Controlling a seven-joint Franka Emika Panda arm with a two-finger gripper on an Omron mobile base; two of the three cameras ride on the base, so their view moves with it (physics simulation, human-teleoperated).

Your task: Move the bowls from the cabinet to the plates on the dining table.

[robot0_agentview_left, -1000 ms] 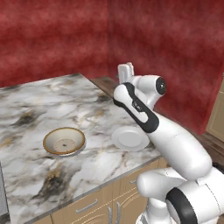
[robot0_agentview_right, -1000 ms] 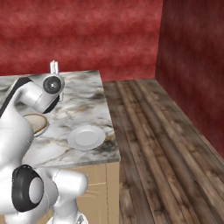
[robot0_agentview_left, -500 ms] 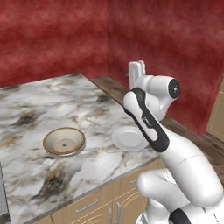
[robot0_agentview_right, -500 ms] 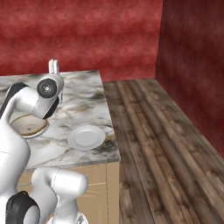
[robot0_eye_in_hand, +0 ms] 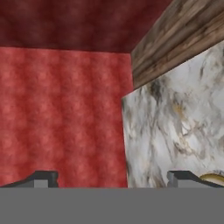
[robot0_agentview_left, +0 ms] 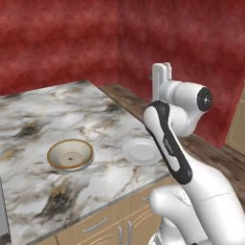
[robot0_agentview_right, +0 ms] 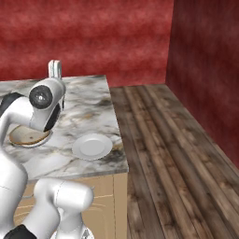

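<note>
Left base view: tan bowl (robot0_agentview_left: 70,154) set on dining table (robot0_agentview_left: 38,115) mid-top, bare plate (robot0_agentview_left: 142,151) near right edge. Gripper (robot0_eye_in_hand: 111,180) raised, jaws wide, empty. Likely between deliveries; next, fetching the second bowl from the cabinet for that plate.

We are in a rendered home kitchen or dining corner. A white marble tabletop (robot0_agentview_left: 43,124) with grey, black and gold veins sits over tan wooden drawer fronts (robot0_agentview_left: 100,227) with silver handles. Tableware rests on it: a tan bowl (robot0_agentview_left: 70,154) and a pale plate (robot0_agentview_left: 142,151) near the tabletop's front edge. Dark wood planks (robot0_agentview_right: 172,154) cover the floor, and mottled red walls (robot0_agentview_right: 102,32) meet in a corner.
</note>
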